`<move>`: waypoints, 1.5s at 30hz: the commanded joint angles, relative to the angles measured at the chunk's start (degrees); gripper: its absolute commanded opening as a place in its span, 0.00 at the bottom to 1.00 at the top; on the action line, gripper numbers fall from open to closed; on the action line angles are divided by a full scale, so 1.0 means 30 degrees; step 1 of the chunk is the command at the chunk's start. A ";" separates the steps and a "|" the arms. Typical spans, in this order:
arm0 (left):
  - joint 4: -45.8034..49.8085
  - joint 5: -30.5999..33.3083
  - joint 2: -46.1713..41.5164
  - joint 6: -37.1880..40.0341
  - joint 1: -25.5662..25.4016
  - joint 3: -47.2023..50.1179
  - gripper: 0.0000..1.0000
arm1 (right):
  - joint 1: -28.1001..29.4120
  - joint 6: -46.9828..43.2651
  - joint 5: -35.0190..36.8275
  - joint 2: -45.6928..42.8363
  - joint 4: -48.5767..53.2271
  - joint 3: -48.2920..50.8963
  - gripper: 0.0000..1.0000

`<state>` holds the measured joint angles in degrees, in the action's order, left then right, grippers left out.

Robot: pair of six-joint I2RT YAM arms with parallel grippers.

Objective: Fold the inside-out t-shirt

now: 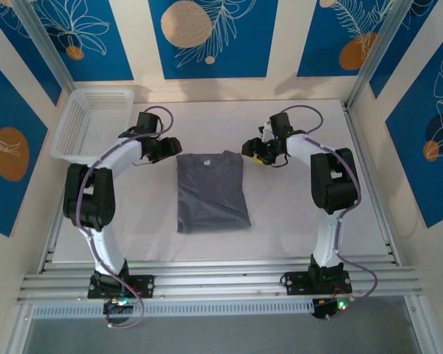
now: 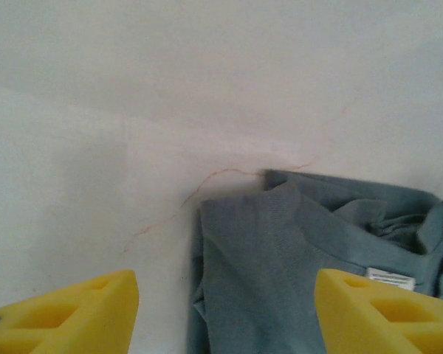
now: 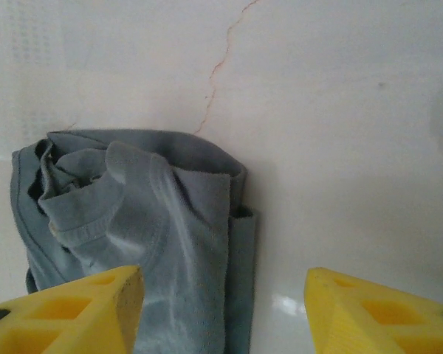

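White tabletop [image 1: 295,214], blue-and-cream panels all round. Left gripper [image 1: 170,148] hangs with its yellow fingers [image 2: 74,317] spread wide, just beside the shirt's far left corner. Right gripper [image 1: 252,150] is spread just as wide, beside the far right corner. Between them the inside-out t-shirt [image 1: 213,190] lies flat, a narrow grey rectangle, collar toward the back wall, pale neck tag [image 2: 390,279] showing. White basket [image 1: 96,122] sits far left.
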<state>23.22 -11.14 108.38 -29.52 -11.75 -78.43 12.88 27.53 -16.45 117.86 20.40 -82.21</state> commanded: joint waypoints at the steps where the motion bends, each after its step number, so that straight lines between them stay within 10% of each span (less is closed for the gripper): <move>1: 0.0197 -0.1183 0.1304 0.0487 0.0051 -0.0558 0.63 | 0.0449 -0.0651 -0.0121 0.1354 0.0069 -0.1264 0.58; 9: -0.1308 -0.2651 0.2624 -0.0282 0.0051 -0.0710 0.62 | 0.1268 -0.0190 0.0120 0.3434 0.0431 -0.2759 0.56; 19: -0.3154 -0.4510 0.4007 -0.1713 0.0107 -0.0794 0.60 | 0.1273 -0.0399 -0.0896 0.3377 0.0387 -0.2682 0.06; 26: -0.4085 -0.5281 0.4853 -0.1975 0.0078 -0.1390 0.51 | 0.1228 -0.0506 -0.1000 0.3052 0.0652 -0.2833 0.07; 39: -0.3595 -0.5290 0.5505 -0.1934 -0.0301 -0.1618 0.00 | 0.1213 -0.0217 -0.1047 0.3028 0.0626 -0.2734 0.08; 45: -0.6095 -0.6896 0.2338 -0.4391 0.0156 -0.1077 0.00 | 0.0835 -0.0063 -0.2740 0.2232 0.2859 -0.5713 0.05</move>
<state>8.49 -27.90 121.80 -39.11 -11.79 -80.38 16.08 27.18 -20.01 127.74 24.27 -92.86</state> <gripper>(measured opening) 0.060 0.080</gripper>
